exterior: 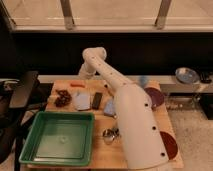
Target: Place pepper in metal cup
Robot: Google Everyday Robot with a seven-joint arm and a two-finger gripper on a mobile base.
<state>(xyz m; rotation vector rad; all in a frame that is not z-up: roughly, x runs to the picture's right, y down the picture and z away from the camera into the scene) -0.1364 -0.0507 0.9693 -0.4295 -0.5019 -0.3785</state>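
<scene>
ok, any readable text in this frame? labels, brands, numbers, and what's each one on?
No text can be read in this view.
Dark flat packet on the wooden table: any print is too blurred to read.
Green tray and metal cup: no markings visible.
Gripper, at the table's far edge just beside the pepper: no label visible on it or on the white arm.

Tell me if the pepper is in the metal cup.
No, the pepper lies at the far edge of the table beside the gripper, apart from the metal cup.
</scene>
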